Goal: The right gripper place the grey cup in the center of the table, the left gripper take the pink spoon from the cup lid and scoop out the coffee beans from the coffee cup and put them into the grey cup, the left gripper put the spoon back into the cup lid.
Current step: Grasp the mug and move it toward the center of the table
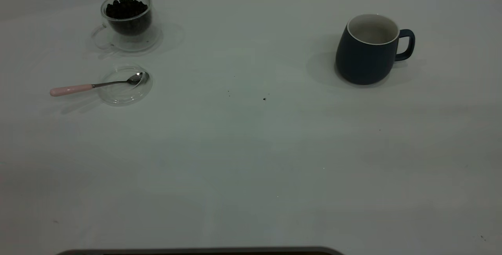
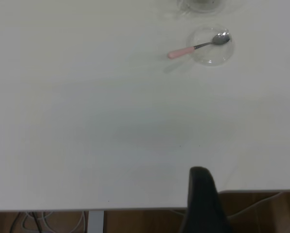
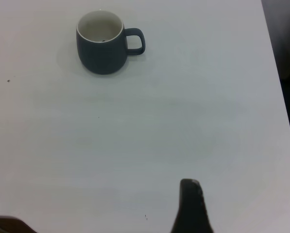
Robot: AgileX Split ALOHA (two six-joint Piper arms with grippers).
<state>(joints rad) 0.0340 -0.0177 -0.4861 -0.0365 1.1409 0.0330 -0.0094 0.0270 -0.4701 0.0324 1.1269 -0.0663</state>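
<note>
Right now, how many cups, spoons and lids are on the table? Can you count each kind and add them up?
Cups: 2, the grey cup and the coffee cup full of coffee beans
Spoons: 1, the pink spoon
Lids: 1, the cup lid under the spoon's bowl
Total: 4 things on the table

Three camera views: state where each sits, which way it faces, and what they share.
Exterior view: above the white table, looking steeply down; no arm shows.
Left wrist view: above the table's edge, facing the pink-handled metal spoon; one dark finger of the left hand shows.
Right wrist view: faces the blue-grey mug; one dark finger shows.
Exterior shares spoon and mug.
</note>
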